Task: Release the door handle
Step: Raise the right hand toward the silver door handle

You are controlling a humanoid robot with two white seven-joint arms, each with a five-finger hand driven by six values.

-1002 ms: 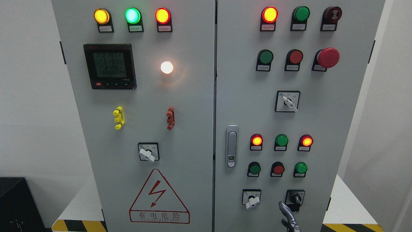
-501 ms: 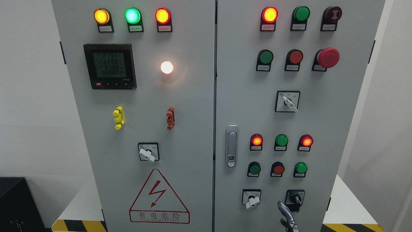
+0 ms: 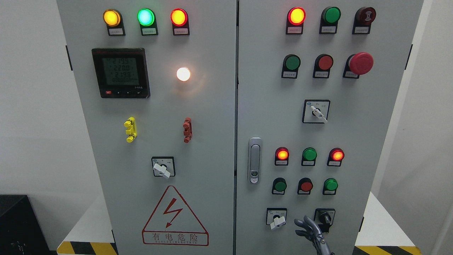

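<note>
Fingers (image 3: 300,226) on the right hand (image 3: 311,232) are spread and hold nothing, low on the right door between the white rotary switch (image 3: 277,221) and the black selector (image 3: 324,216). Door handle (image 3: 254,160) sits up-left, well apart, flush and untouched. To go on I'd reach up-left to the door handle, clear of both knobs.

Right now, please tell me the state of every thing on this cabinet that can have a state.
Door handle: flush in its recess, nothing touching it.
Cabinet doors: closed.
Right hand: fingers spread, holding nothing.
Top-left lamps: yellow, green, red, all lit.
White lamp: lit.
Meter: display on.
Top-right red lamp: lit.
Green lamp beside it: unlit.
Emergency stop button: nothing touching it.
</note>
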